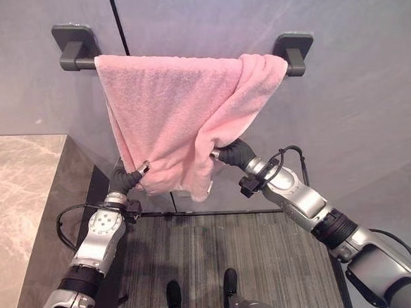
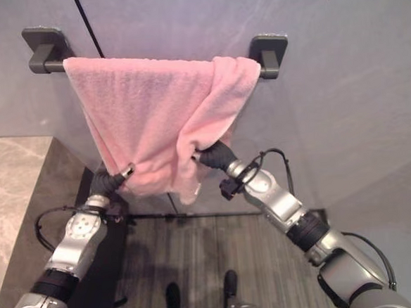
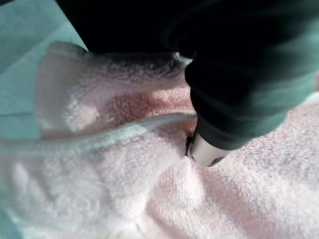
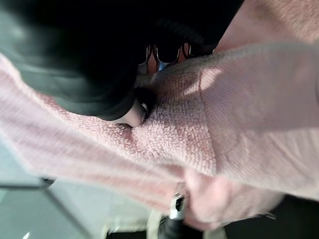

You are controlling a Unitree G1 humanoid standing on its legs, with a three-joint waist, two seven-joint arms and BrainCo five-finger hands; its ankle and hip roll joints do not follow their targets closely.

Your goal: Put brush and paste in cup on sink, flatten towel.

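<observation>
A pink towel [image 1: 174, 114] hangs over a dark wall bar [image 1: 79, 63], spread flat on the left and bunched into folds at the right end by the bracket [image 1: 293, 49]. My left hand [image 1: 126, 178] grips the towel's lower left edge, and its thumb [image 3: 204, 149] presses into the cloth. My right hand [image 1: 233, 152] holds the folded lower right part. That hand's thumb [image 4: 133, 113] is on the front and its fingers [image 4: 167, 52] are behind the cloth. A white tag hangs at the towel's bottom corner [image 1: 209, 190].
A marble-patterned counter [image 1: 18, 202] stands at the left, close beside my left arm. The grey wall [image 1: 357, 101] is right behind the towel. Below lies a ribbed grey floor [image 1: 219, 252].
</observation>
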